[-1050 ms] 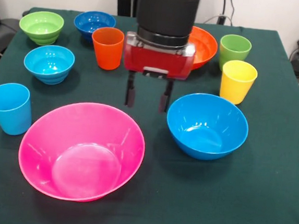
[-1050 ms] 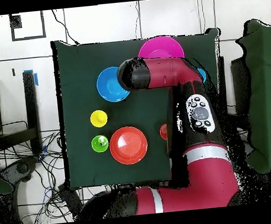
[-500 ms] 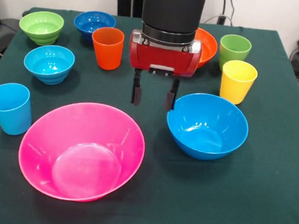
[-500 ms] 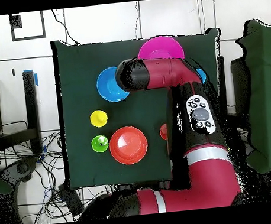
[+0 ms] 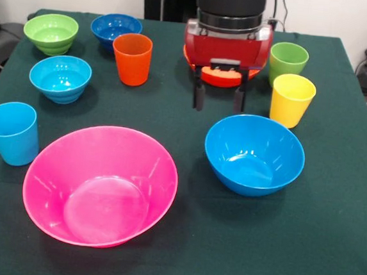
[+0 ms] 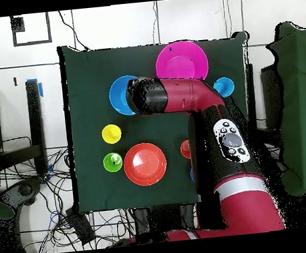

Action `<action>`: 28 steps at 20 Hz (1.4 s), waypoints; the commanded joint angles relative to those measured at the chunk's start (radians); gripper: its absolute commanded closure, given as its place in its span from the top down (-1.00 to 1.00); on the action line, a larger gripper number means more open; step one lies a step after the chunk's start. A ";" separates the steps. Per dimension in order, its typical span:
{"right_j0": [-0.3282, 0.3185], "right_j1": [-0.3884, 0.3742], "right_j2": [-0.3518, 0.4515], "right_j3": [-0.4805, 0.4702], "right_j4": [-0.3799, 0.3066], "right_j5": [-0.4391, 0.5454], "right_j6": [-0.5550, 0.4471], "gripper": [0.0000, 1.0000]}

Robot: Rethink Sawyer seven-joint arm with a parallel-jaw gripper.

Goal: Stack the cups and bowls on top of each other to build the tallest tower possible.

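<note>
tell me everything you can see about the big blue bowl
The blue bowl is glossy plastic, round, with smooth sides tapering to a small flat base. It sits upright and empty on the green tablecloth, right of the pink bowl and just in front of the yellow cup, touching neither. The end effector hangs open above its left rim, without contact.

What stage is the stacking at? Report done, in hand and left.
Done: nothing is stacked; the pink bowl, blue bowl and orange bowl each sit alone on the table, and the cups stand singly.
In hand: nothing; the gripper hangs with jaws open and empty above the blue bowl's left rim.
Left: the whole tower.
</note>
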 commanded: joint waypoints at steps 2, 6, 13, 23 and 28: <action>0.012 -0.016 0.114 0.069 0.013 0.028 0.009 1.00; 0.016 -0.003 0.114 0.024 0.043 0.138 0.011 1.00; 0.061 0.174 0.062 -0.335 0.037 0.420 -0.016 1.00; 0.090 0.426 0.109 -0.774 -0.007 0.646 -0.106 1.00; 0.082 0.323 0.084 -0.572 0.008 0.502 -0.057 1.00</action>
